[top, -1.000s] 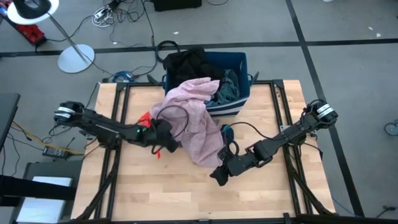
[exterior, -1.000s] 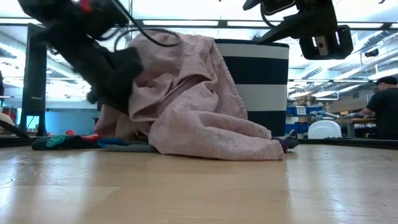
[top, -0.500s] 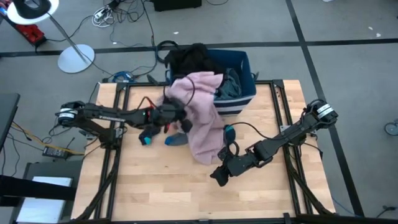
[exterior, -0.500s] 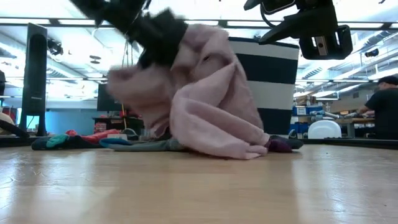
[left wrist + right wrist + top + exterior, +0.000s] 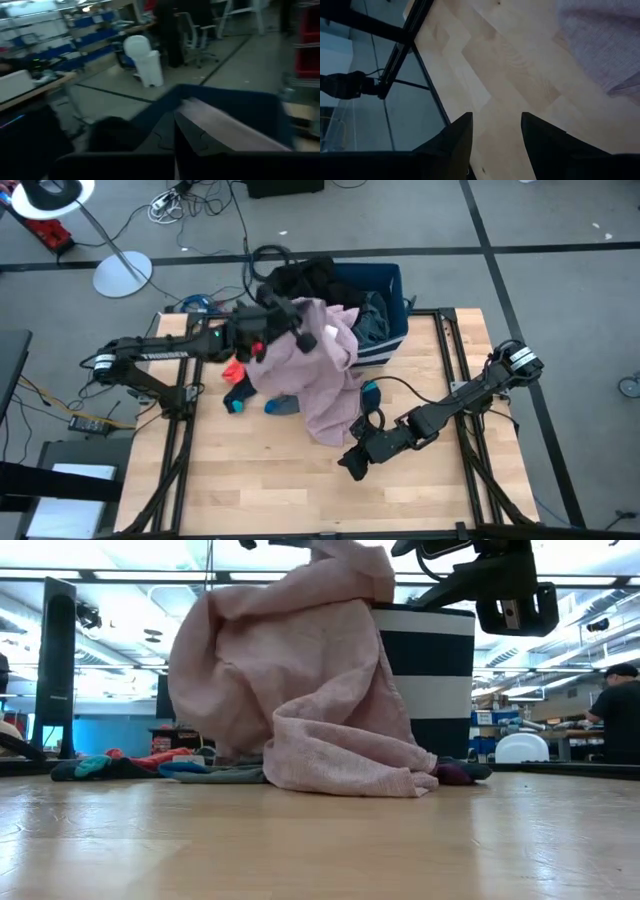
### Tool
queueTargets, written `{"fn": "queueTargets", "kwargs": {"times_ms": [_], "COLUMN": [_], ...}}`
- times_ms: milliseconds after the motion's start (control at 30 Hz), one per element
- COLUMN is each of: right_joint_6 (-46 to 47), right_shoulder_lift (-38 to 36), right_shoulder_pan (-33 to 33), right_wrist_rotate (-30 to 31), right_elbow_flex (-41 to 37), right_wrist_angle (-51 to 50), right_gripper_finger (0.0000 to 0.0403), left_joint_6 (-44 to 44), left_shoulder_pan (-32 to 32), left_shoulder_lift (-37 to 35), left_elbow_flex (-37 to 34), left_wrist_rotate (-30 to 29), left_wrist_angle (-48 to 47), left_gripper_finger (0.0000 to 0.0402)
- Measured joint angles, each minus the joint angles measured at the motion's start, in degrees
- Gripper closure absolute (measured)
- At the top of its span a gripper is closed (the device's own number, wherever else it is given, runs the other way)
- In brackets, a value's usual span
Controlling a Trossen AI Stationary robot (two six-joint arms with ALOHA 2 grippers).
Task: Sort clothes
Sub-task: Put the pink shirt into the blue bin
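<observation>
My left gripper (image 5: pixel 287 323) is raised by the near left corner of the dark blue striped bin (image 5: pixel 392 280) and is shut on a large pink garment (image 5: pixel 325 370). The garment drapes down from it, and its lower end (image 5: pixel 350 772) lies on the table. My right gripper (image 5: pixel 350 465) hovers open and empty over the table's near middle, just in front of the pink garment. A red-orange piece (image 5: pixel 233 370), a dark sock (image 5: pixel 235 398) and blue pieces (image 5: pixel 282 404) lie flat on the table. Black (image 5: pixel 300 278) and teal-grey (image 5: pixel 370 318) clothes fill the bin. My left gripper pinches the pink garment's upper part (image 5: pixel 200 115) between its two fingers; one layer or several, I cannot tell. The fingers reach level toward the table's right side. The garment hangs slack below them (image 5: pixel 290 660), with its lower end bunched on the table.
The bin stands at the table's far middle. Black frame rails (image 5: pixel 190 410) run along the table's left and right sides. Bare wood (image 5: pixel 260 480) lies in front of the clothes. A person (image 5: pixel 615 720) stands in the room beyond the table.
My left gripper has gone up and toward the far edge and the bin, carrying the pink garment's upper part with it. The garment has been drawn up tall; its lower end has stayed on the table. The small pieces my left arm hid from above now show.
</observation>
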Motion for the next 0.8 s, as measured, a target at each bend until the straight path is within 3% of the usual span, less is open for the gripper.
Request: {"fn": "queueTargets", "kwargs": {"times_ms": [133,367,567,800], "right_joint_6": [-0.4,-0.4,-0.4,-0.4], "right_shoulder_lift": [0.0,0.0,0.0,0.0], "right_shoulder_pan": [0.0,0.0,0.0,0.0], "right_wrist_rotate": [0.4,1.6,1.7,3.0], "right_elbow_flex": [0.0,0.0,0.0,0.0], "right_wrist_angle": [0.0,0.2,0.3,0.6], "right_gripper_finger": [0.0234,0.0234,0.0234,0.0234], "left_joint_6": [-2.0,-3.0,-11.2,-20.0], "left_shoulder_pan": [3.3,3.3,2.3,0.0], "left_shoulder_lift": [0.0,0.1,0.1,-5.7], "left_elbow_flex": [4.3,10.1,18.7,24.0], "left_wrist_rotate": [1.3,0.6,1.0,11.2], "left_wrist_angle": [-6.7,-20.6,-41.8,-59.2], "left_gripper_finger": [0.0401,0.0401,0.0401,0.0401]}}
